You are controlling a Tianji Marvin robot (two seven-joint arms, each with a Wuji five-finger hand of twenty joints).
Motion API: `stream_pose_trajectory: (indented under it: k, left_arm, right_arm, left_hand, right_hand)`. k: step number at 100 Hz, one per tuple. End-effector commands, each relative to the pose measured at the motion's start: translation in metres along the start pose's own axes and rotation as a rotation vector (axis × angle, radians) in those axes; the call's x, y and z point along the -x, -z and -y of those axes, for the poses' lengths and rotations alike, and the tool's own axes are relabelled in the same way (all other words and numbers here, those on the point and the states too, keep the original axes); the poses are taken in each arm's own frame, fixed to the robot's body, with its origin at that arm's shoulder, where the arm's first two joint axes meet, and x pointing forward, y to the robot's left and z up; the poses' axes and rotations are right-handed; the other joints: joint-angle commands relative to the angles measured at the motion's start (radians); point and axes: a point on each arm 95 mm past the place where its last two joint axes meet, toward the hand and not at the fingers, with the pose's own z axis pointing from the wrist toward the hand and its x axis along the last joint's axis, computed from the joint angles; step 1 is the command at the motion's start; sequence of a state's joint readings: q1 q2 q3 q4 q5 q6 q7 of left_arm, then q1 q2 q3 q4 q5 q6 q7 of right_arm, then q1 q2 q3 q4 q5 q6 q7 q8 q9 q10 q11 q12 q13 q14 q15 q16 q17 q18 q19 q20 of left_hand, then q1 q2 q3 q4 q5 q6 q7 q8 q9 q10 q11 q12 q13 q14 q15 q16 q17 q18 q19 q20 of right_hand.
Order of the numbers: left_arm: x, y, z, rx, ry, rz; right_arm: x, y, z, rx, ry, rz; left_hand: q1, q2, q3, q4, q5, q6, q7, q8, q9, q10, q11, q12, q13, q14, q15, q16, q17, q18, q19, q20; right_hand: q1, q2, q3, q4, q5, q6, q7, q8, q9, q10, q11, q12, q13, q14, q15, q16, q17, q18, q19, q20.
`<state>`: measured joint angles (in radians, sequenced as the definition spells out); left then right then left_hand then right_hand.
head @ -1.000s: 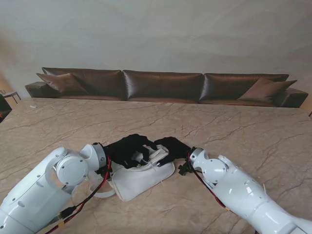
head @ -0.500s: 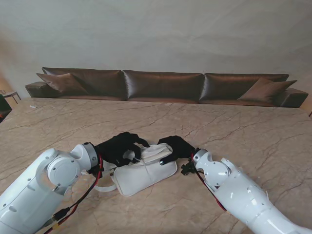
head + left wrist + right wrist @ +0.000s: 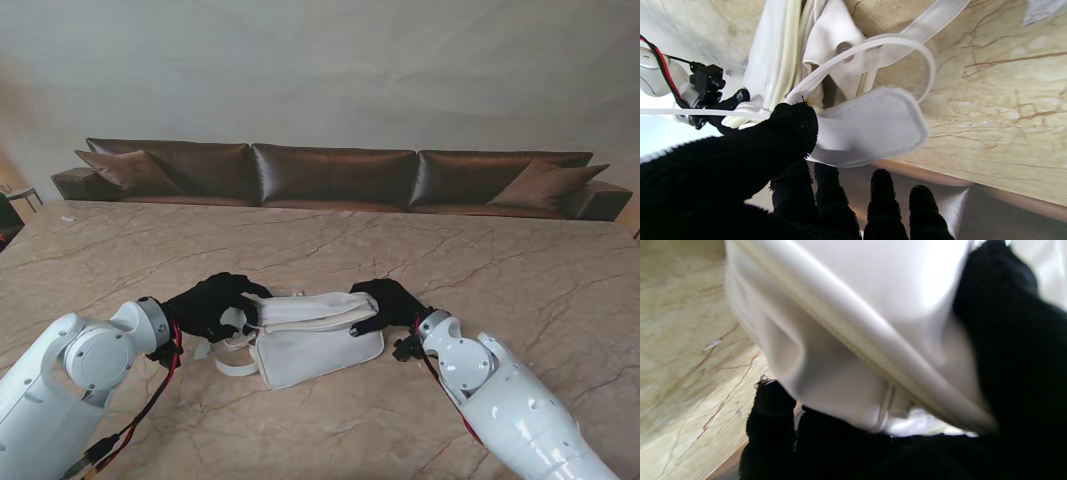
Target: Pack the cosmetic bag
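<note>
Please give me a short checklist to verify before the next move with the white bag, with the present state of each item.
1. Left hand holds the end of the cosmetics bag: no.
2. Right hand holds the other end: ok.
3. Bag rests on the table: ok.
4. Zipper fully closed: cannot tell.
5. Strap free of the fingers: cannot tell.
6. Cosmetics inside the bag: cannot tell.

Hands spread wider apart, white bag [image 3: 318, 343] stretched flat, upright, shifted right
</note>
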<state>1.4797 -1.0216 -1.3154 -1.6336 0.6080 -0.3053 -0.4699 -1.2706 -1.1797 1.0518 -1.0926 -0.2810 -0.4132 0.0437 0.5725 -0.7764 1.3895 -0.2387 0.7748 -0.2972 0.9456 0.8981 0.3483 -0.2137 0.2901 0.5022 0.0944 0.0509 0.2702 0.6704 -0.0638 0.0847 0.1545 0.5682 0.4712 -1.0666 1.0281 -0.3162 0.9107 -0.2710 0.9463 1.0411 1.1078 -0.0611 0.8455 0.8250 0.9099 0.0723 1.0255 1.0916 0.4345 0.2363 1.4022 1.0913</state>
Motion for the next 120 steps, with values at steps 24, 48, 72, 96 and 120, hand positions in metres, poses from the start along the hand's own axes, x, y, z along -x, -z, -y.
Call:
stream_pose_trajectory:
  k: [24, 48, 72, 96, 120]
  left_arm:
    - [0.037, 0.031, -0.039, 0.013, 0.048, 0.142]
    - [0.044, 0.043, -0.077, -0.006, 0.157, 0.192]
    - [0.045, 0.046, -0.090, -0.003, 0.216, 0.189]
    - [0.035, 0.038, -0.105, 0.094, 0.136, 0.174]
    - [0.027, 0.037, -0.116, 0.248, -0.004, 0.132]
  right_arm:
    - [0.030, 0.027, -0.004, 0.004, 0.044, 0.104]
    - [0.031, 0.031, 0.001, 0.016, 0.038, 0.127]
    - [0.032, 0.033, 0.002, 0.018, 0.047, 0.140]
    - [0.033, 0.031, 0.006, 0.020, 0.040, 0.146]
    - [0.033, 0.030, 0.006, 0.036, 0.043, 0.155]
  left_hand:
    - [0.015, 0.052, 0.026, -0.020, 0.069, 0.041, 0.192, 0.074, 0.031, 0.107, 0.106, 0.052, 0.004, -0.010, -0.021, 0.008, -0.010, -0.008, -0.009, 0.016]
    - [-0.038, 0.178, -0.103, 0.019, -0.001, 0.052, 0.146, 0.052, 0.009, 0.127, 0.083, 0.040, -0.009, -0.002, -0.038, 0.001, -0.007, -0.003, -0.024, -0.002]
    - [-0.247, 0.378, -0.311, 0.201, -0.032, 0.125, 0.204, 0.101, -0.003, 0.151, 0.058, 0.045, -0.021, 0.016, -0.082, 0.000, -0.004, 0.015, -0.047, -0.072]
    - [-0.206, 0.515, -0.524, 0.219, 0.064, 0.133, 0.335, 0.207, 0.018, 0.133, 0.083, 0.069, -0.011, 0.011, -0.082, 0.021, -0.001, -0.004, -0.045, -0.082]
    - [-0.246, 0.539, -0.474, 0.253, 0.108, 0.145, 0.399, 0.252, 0.031, 0.147, 0.083, 0.056, -0.009, 0.018, -0.073, 0.026, 0.000, -0.005, -0.051, -0.091]
  right_hand:
    - [0.472, 0.412, 0.400, 0.060, 0.314, -0.163, 0.199, 0.024, 0.169, 0.006, 0.232, 0.054, 0.099, 0.089, 0.224, 0.095, -0.007, -0.001, 0.035, -0.009]
    - [0.474, 0.401, 0.409, 0.057, 0.318, -0.158, 0.198, 0.022, 0.173, 0.013, 0.233, 0.054, 0.102, 0.097, 0.226, 0.095, -0.009, 0.002, 0.037, -0.010]
    - [0.475, 0.393, 0.417, 0.054, 0.318, -0.154, 0.197, 0.020, 0.178, 0.017, 0.235, 0.054, 0.107, 0.100, 0.229, 0.094, -0.007, 0.003, 0.039, -0.010]
    - [0.474, 0.388, 0.423, 0.055, 0.319, -0.148, 0.196, 0.017, 0.181, 0.022, 0.237, 0.054, 0.112, 0.106, 0.232, 0.091, -0.005, 0.007, 0.042, -0.011]
    - [0.474, 0.386, 0.425, 0.056, 0.319, -0.147, 0.197, 0.015, 0.182, 0.024, 0.238, 0.053, 0.114, 0.108, 0.236, 0.090, -0.004, 0.010, 0.046, -0.011]
